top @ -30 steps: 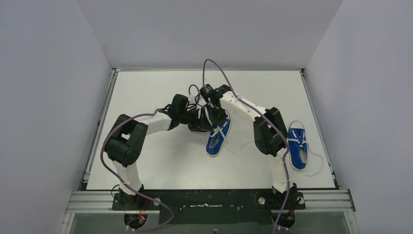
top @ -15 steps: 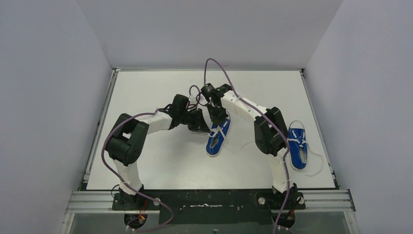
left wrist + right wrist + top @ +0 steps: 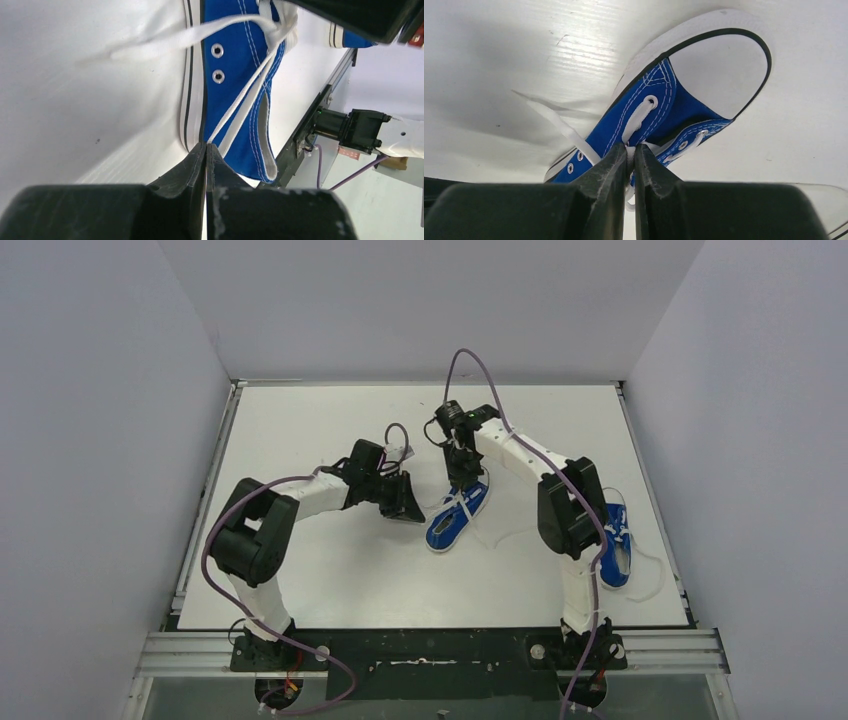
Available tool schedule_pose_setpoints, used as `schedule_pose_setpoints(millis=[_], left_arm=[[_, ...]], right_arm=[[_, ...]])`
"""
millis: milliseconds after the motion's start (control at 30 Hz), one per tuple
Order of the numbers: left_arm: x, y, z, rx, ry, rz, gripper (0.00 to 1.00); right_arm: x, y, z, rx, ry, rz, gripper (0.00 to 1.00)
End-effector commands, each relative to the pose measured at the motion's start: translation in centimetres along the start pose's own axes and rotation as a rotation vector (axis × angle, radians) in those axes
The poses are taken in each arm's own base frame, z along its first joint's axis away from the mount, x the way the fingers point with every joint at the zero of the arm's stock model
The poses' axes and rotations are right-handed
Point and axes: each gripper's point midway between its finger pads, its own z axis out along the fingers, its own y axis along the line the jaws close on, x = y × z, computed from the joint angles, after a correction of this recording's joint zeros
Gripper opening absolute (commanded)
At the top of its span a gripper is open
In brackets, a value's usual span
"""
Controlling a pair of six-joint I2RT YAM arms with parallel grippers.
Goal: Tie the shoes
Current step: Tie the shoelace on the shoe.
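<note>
Lab: white-walled enclosure (image 3: 100, 390), aluminium rail (image 3: 680, 648)

— Any writing you can read in these?

— None. The closest thing to a label is a small pinkish tag (image 3: 349, 152) in the left wrist view, right of the frame and below the middle. It hangs just under a black joint housing (image 3: 361, 131). If there is print on it, it is too small to make out.

— What about the blue shoe (image 3: 240, 75)?

— Both wrist views show it close up. The canvas, the metal eyelets (image 3: 217, 50) and the white toe cap (image 3: 719, 60) carry no mark I can read.

— And the top view?

— Everything there is too small for any letter or number to be told.
</note>
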Motion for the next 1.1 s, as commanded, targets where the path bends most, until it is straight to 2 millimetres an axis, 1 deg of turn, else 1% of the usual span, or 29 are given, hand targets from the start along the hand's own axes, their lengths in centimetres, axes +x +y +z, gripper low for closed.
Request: schedule_pose_setpoints(millis=[0,67,167,267,367,467,567,633,700,733,867,967,1033,1067], left_arm=[[-1.3,-1.9,-0.7,0.067,-0.014,0.052,0.0],[-1.9,-2.5,-0.4,0.098,-0.013,0.057,0.0],[-2.7,-3.1,-0.2,0.121,-0.028,0.057,0.0],[-3.2,-3.4,0.0,0.133,-0.031,0.057,0.0],[-3.2,-3.5,0.1,0.141,-0.024,0.055,0.0],[-3.1,-3.5,0.2,0.146,-0.02,0.056,0.0],[-3.1,-3.5,0.3,0.152,-0.014,0.056,0.0],[-3.0,-3.4,0.3,0.152,-0.011,0.054,0.0],[-3.0,-3.5,0.3,0.156,-0.009,0.055,0.0],[-3.0,-3.5,0.4,0.157,-0.007,0.055,0.0],[-3.0,-3.5,0.4,0.161,-0.004,0.055,0.0],[-3.1,-3.5,0.4,0.162,-0.004,0.057,0.0],[-3.1,-3.4,0.3,0.156,-0.002,0.054,0.0],[-3.0,-3.2,0.3,0.147,0.004,0.047,0.0]], right_arm=[[-2.0,0.6,-2.5,-0.081,-0.087,0.022,0.02],[-1.7,0.8,-2.4,-0.073,-0.075,0.013,0.06],[-1.7,0.7,-2.6,-0.06,-0.084,0.003,0.16],[-1.5,0.4,-2.6,-0.041,-0.077,0.001,0.18],[-1.4,0.2,-2.6,-0.02,-0.075,-0.007,0.24],[-1.3,0.4,-2.4,-0.013,-0.063,-0.025,0.26],[-1.7,0.1,-2.6,0.051,-0.077,-0.059,0.26],[-1.6,0.1,-2.6,0.072,-0.07,-0.073,0.24],[-1.5,0.0,-2.8,0.09,-0.075,-0.069,0.16],[-1.5,0.0,-2.8,0.094,-0.078,-0.071,0.14],[-1.3,0.3,-2.5,0.097,-0.06,-0.078,0.12],[-1.3,0.5,-2.2,0.088,-0.054,-0.071,0.08],[-1.4,0.4,-2.1,0.092,-0.059,-0.068,0.0],[-1.6,0.3,-2.2,0.104,-0.069,-0.064,0.0]])
